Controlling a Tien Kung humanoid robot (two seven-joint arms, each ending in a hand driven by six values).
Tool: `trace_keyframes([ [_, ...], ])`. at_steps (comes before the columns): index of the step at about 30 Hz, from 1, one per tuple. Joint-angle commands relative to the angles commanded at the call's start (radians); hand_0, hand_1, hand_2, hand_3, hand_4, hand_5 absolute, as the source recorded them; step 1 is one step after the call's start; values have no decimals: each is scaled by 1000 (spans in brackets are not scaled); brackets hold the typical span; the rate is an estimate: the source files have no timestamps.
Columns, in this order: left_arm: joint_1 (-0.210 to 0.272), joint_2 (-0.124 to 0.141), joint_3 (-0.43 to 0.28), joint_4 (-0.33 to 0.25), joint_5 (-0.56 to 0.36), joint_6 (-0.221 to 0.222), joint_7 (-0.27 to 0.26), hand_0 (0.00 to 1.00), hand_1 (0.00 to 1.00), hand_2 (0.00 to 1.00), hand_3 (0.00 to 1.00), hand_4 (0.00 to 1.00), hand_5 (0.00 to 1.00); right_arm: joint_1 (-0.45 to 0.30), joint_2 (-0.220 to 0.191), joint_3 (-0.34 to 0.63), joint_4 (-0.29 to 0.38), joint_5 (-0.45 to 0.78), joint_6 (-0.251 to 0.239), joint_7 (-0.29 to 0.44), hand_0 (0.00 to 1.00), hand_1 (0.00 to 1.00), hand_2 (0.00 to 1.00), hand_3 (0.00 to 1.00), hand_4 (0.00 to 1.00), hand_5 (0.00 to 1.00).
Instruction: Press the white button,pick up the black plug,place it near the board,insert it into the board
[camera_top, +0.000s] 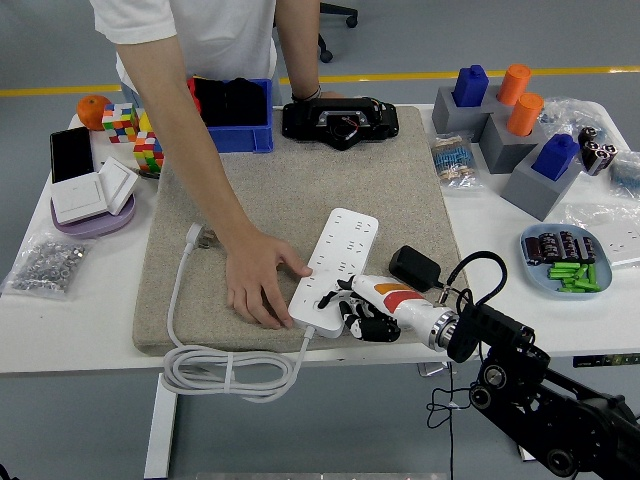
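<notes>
A white power strip (335, 265) lies slanted on the grey felt mat (290, 200). A person's hand (258, 285) rests flat on the mat, holding the strip's near left edge. My right hand (345, 303) reaches in from the lower right, its fingers curled, with fingertips (328, 297) touching the strip's near end. The black plug (413, 267) sits on the mat just right of the strip, behind my wrist. The left arm is out of sight.
The strip's white cable (225, 372) coils off the table's near edge. Behind the mat are a blue bin (235, 115) and a black device (340, 120). Grey blocks (520, 120) and a blue plate (568, 260) stand right; wall switches (90, 190) and cubes left.
</notes>
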Motion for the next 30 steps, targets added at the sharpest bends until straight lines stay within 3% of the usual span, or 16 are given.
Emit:
trace_keyframes([
  [5,-1,0,2,0,-2,0,0,691,636,612,640,560,204,-6,-2,13,22,4,4,-5,2,2,51,668,239,2],
  [14,0,0,-3,0,5,-1,0,691,636,612,640,559,203,-17,-12,86,137,35,9,-11,2,2,51,669,236,2],
  [18,0,-1,-2,0,1,0,0,690,636,612,639,559,202,-31,-14,116,165,38,-19,14,2,2,47,665,246,2],
  [21,0,-1,-1,0,-1,0,-1,690,636,612,639,559,202,-46,-14,153,164,54,-67,58,2,2,47,665,246,2],
  [22,0,-1,-1,0,-2,0,-1,692,636,612,639,558,203,-50,-14,163,161,62,-77,66,159,133,194,672,474,2],
  [27,-1,-2,0,0,-2,1,-1,692,636,612,639,558,203,-76,-11,222,135,88,-110,87,159,133,194,672,474,2],
  [28,-2,-2,1,0,-2,1,-2,690,636,612,640,558,202,-79,-11,230,131,89,-115,87,664,658,652,793,998,254],
  [30,-3,-2,2,0,-3,1,-2,690,636,612,640,558,202,-88,-10,251,122,97,-122,81,664,658,652,793,998,254],
])
